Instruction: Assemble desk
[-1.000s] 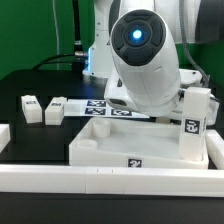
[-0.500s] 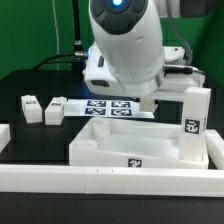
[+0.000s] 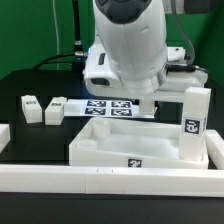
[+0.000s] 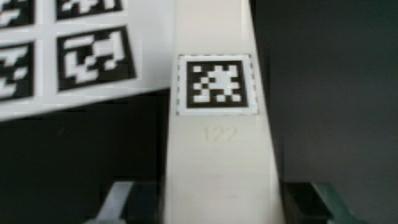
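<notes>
Several black-and-white square tags are the only printing anywhere, and none carries legible words; below the tag on the gripped leg [image 4: 214, 140] is a faint raised number. The exterior view shows the tabletop [image 3: 100, 152] lying rim-up behind the white border rail [image 3: 110, 181], with a tag on its front wall. An upright leg [image 3: 196, 125] stands at its end on the exterior view's right, and an outer lying leg [image 3: 31, 108] and inner lying leg [image 3: 57, 108] rest side by side on the black table to the exterior view's left, near the marker board [image 3: 108, 108]. There the arm's bulk mostly hides the pincer. The wrist view shows the gripper [image 4: 210, 203]: its dark fingers [image 4: 125, 200] sit partway apart, pressed to both sides of the gripped leg, above the black table, with the marker board's tags beside it.
</notes>
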Motion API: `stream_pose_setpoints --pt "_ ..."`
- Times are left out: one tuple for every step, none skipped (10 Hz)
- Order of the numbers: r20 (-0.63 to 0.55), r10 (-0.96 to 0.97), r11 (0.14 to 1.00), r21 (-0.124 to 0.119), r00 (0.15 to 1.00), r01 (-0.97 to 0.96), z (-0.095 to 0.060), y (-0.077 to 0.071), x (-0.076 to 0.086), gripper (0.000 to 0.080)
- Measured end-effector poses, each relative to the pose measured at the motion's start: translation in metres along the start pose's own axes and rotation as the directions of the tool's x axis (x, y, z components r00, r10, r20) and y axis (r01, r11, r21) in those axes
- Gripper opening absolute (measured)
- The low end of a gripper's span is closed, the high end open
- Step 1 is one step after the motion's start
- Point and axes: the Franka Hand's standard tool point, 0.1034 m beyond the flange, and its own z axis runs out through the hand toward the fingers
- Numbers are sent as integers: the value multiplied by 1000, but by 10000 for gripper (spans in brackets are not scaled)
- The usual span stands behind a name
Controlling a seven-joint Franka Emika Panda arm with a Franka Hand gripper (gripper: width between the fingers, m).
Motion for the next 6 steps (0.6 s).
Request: stream_pose_setpoints --pt "-63 -16 1000 -2 998 16 -19 1 0 289" --pt "-98 -25 1000 -9 995 24 -34 0 -2 289" --pt "-149 -30 1000 -7 988 29 -44 -5 2 289" --pt "-259 -33 999 -6 965 32 -46 -6 11 289" --pt "-301 -33 999 -6 953 33 -43 -5 8 289" --pt "-390 -36 999 -7 920 36 -47 -7 14 290"
